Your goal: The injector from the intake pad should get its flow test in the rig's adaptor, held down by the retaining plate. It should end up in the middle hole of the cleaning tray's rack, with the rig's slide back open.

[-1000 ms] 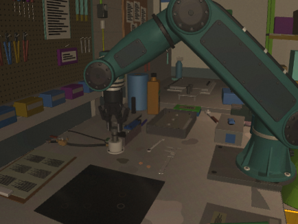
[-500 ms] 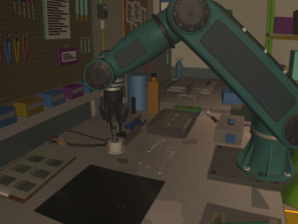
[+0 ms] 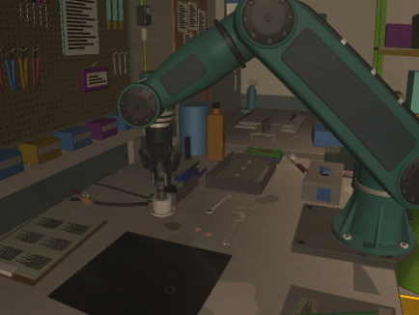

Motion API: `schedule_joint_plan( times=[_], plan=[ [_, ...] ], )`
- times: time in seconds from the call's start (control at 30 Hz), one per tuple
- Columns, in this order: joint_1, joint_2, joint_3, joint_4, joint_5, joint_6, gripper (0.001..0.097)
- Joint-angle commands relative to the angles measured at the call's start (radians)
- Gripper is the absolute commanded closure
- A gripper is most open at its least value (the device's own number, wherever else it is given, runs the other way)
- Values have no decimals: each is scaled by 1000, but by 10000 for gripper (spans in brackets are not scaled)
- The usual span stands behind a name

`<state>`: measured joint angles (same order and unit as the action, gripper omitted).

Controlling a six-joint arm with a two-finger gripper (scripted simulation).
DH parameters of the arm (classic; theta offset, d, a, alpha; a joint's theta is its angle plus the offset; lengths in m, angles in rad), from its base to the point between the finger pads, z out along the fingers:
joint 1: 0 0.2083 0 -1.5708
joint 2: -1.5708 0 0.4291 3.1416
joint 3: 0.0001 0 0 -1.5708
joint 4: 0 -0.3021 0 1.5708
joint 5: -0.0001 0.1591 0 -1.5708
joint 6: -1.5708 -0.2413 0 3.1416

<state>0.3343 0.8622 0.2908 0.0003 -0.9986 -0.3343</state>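
My gripper [image 3: 160, 186] points straight down over the rig's white round adaptor [image 3: 162, 207] on the bench's left side. The injector [image 3: 161, 192] stands upright in the adaptor, its top between my fingers. The rig's dark block with the blue-topped slide and retaining plate [image 3: 187, 179] sits just right of the adaptor, drawn clear of it. The grey cleaning tray [image 3: 241, 172] with its row of rack holes lies further right. The black intake pad [image 3: 145, 275] lies in front, with nothing on it. My gripper is closed on the injector.
The arm's teal base [image 3: 374, 227] stands on a plate at the right. A black hose [image 3: 120, 198] runs left from the adaptor. A wrench [image 3: 219, 204] and small parts lie between adaptor and tray. A blue cylinder [image 3: 193, 128] and orange bottle [image 3: 215, 133] stand behind.
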Motion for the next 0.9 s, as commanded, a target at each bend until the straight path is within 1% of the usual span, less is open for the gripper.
schedule_joint_plan(
  times=[0.0,0.3,0.87],
  plan=[
    [0,0,0,0,0,0,813],
    [0,0,0,0,0,0,901],
    [0,-7,5,0,-12,0,901]
  ],
)
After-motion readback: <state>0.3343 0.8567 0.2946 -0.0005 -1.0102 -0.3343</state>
